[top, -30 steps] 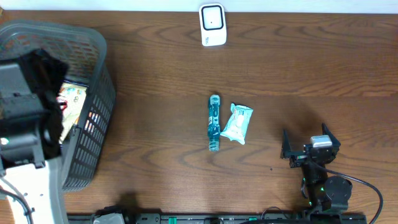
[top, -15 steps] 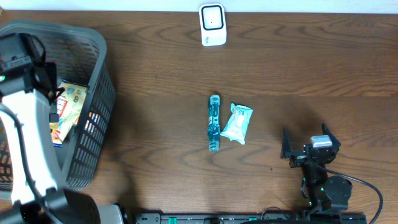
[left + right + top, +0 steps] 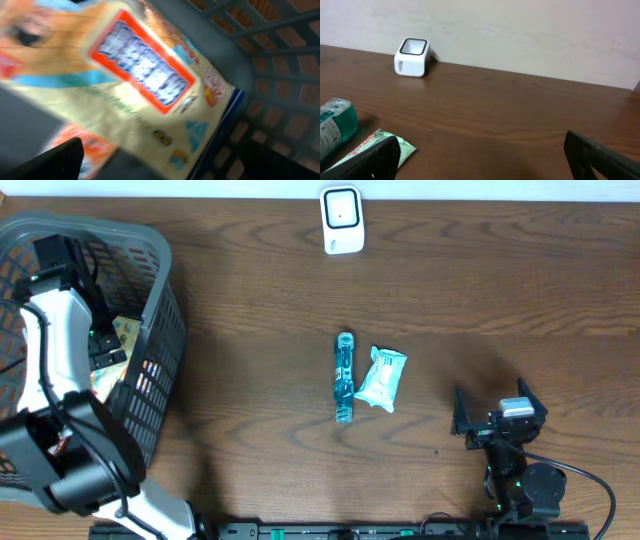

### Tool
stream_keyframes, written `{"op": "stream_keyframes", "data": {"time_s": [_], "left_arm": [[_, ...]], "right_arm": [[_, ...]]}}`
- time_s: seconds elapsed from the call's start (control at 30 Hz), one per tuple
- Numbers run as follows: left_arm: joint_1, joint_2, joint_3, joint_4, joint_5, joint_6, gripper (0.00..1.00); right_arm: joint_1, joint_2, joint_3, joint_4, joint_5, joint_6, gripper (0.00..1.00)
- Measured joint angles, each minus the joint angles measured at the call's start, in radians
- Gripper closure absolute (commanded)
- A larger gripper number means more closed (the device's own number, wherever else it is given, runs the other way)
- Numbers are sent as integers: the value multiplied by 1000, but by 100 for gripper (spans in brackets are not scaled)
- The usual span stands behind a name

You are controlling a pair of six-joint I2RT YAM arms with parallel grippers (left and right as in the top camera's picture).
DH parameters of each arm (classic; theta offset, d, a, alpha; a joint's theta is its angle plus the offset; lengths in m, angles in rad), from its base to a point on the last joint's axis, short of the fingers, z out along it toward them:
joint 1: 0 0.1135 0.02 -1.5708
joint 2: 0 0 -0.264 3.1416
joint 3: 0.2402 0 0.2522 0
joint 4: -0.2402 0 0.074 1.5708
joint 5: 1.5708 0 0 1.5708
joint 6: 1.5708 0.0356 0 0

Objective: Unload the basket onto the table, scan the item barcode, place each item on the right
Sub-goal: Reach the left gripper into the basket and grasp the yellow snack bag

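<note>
The left gripper point(image 3: 62, 265) hangs inside the grey basket point(image 3: 120, 225) at the left edge of the table point(image 3: 250, 310), its fingers spread wide and holding nothing. Directly beneath it, the left wrist view shows a yellow packet point(image 3: 125, 90) with an orange-framed label lying tilted against the basket's mesh wall. The view is blurred, and no barcode can be made out on the packet.

The white scanner point(image 3: 342, 220) stands at the middle of the far edge, well apart from the basket, with nothing in front of its window. At the centre of the table a blue bottle point(image 3: 344, 375) and a pale green packet point(image 3: 382, 378) lie side by side, just touching. Whether either has been scanned cannot be told.

The right gripper point(image 3: 492, 415) sits near the front right corner, jaws wide apart and empty, facing the scanner across bare wood.

The task appears to be at an early stage. The yellow packet looks to be the item in hand, but it is not yet gripped. Grasping it, lifting it clear of the basket, carrying it to the far edge and presenting its code to the scanner all appear to be left.
</note>
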Motion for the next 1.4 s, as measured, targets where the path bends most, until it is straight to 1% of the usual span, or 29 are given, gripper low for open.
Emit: {"op": "stream_keyframes", "data": {"time_s": [0.17,0.4,0.43,0.47,0.5,0.53,0.57,0.6,0.87,1.0,1.07,1.23,1.4], "left_arm": [[21,85,0,69,3,-42,0],[63,170,0,99,3,-68,0],[64,180,1,98,3,-67,4],[64,188,3,97,2,-66,21],[64,194,8,90,-1,-62,41],[64,200,13,76,-4,-60,67],[64,203,13,64,-6,-59,89],[64,205,13,55,-8,-55,92],[70,193,29,37,-19,62,93],[92,143,0,25,0,138,93],[109,83,-13,19,7,168,93],[157,-183,-16,20,11,223,93],[175,-422,-15,19,10,256,93]], "right_arm": [[0,0,0,0,0,0,1],[0,0,0,0,0,0,1],[0,0,0,0,0,0,1],[0,0,0,0,0,0,1],[0,0,0,0,0,0,1],[0,0,0,0,0,0,1],[0,0,0,0,0,0,1],[0,0,0,0,0,0,1],[0,0,0,0,0,0,1],[0,0,0,0,0,0,1],[0,0,0,0,0,0,1],[0,0,0,0,0,0,1],[0,0,0,0,0,0,1]]}}
